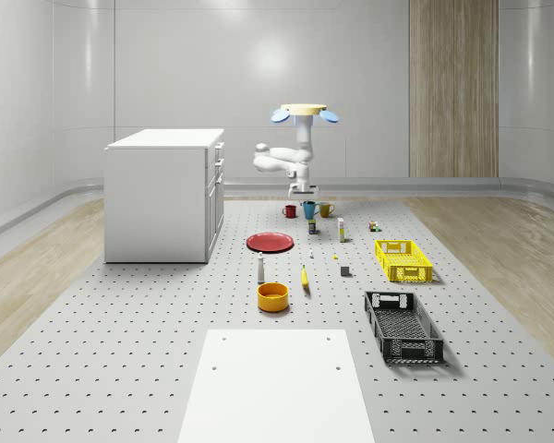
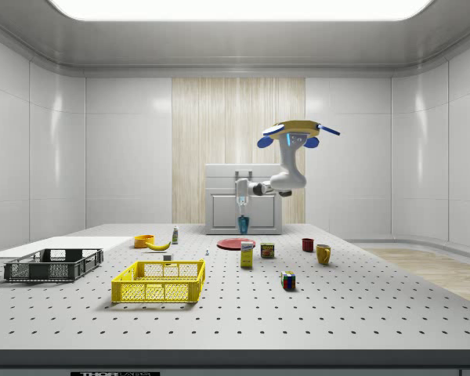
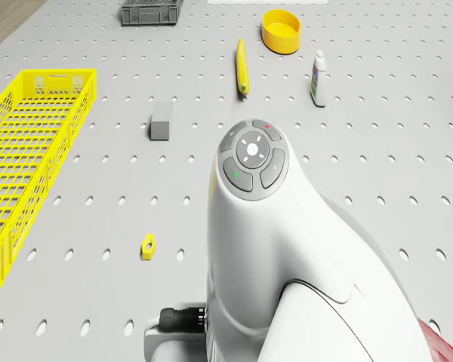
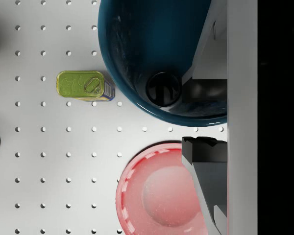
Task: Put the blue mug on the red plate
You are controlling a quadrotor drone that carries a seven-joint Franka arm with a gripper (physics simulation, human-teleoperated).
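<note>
Blue mug lifted clear of the surface, pinched at the rim by the hand, one finger inside, one outside. Red plate low in the wrist frame, just beside the mug, not yet under it. Green can off at left centre. Drone hovering high, right of centre in the side view. Best to centre over the plate, keep upright, lower gently, then release.
</note>
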